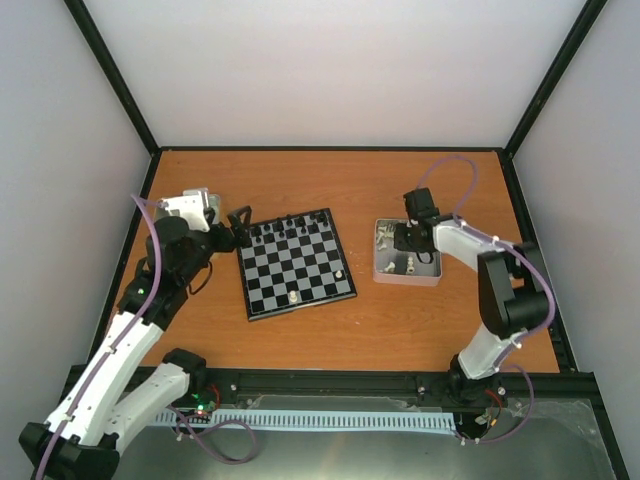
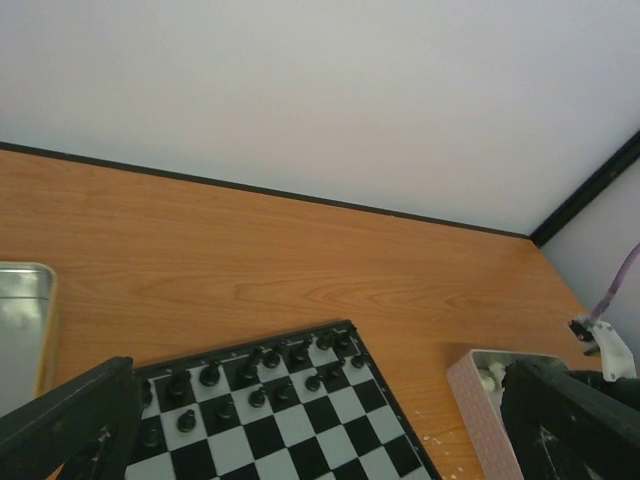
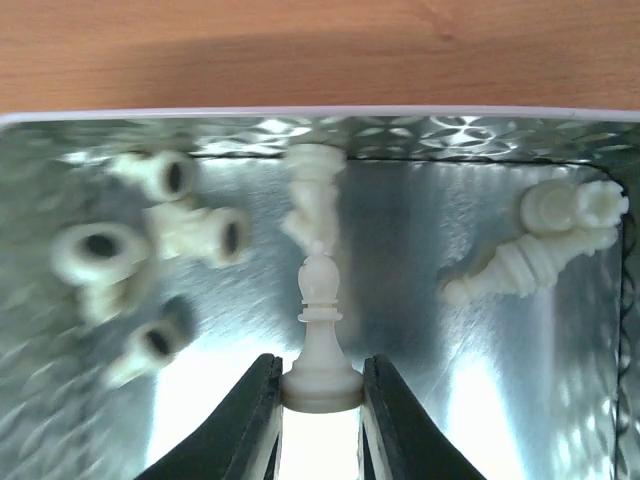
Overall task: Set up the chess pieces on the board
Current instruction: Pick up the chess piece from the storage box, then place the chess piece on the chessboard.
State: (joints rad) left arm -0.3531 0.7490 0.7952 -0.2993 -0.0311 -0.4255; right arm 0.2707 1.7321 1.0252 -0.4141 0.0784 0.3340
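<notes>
Noted right fingers (image 3: 268, 398) clamped on cream piece (image 3: 320, 330) in tray (image 3: 450, 200), left fingers (image 2: 70, 420) apart, only two cream pieces (image 1: 340, 273) on board (image 1: 300, 262).

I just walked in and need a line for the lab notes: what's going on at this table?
The right end effector is down in the silver tray, gripping the base of one cream-white piece; more white pieces lie loose around it. The left end effector is wide open, holding nothing, at the far-left corner of the board. On the board, black pieces sit in the far rows, and only two white pieces stand near the front edge.
</notes>
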